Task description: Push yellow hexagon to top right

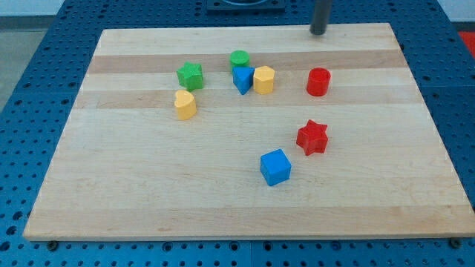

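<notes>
**Eight blocks lay on the wooden tabletop (223, 200), with my tip at its top edge.**

My tip (318, 33) stood near the tabletop's top edge, right of centre, well apart from every block; as a bare rod it carried no gripper and grasped nothing. The yellow hexagon (263, 79) sat in the upper middle, touching the blue triangle (243, 79) on its left, with the green cylinder (239, 59) just above that. The red cylinder (318, 81) stood to the view's right of the hexagon. A green star (190, 76) and another yellow block (185, 104) lay further left. A red star (312, 137) and blue cube (275, 167) sat lower down. No container was on the tabletop.
</notes>
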`<action>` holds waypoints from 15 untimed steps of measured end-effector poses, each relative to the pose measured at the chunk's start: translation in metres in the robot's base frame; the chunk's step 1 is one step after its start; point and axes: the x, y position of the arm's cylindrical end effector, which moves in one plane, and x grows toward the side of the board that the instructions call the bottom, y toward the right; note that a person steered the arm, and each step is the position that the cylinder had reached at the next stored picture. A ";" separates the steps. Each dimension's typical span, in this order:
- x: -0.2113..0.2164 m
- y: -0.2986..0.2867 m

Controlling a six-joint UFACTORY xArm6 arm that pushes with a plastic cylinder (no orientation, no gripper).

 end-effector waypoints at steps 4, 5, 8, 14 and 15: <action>0.067 -0.086; 0.077 -0.115; 0.132 -0.123; 0.148 -0.079; 0.148 -0.056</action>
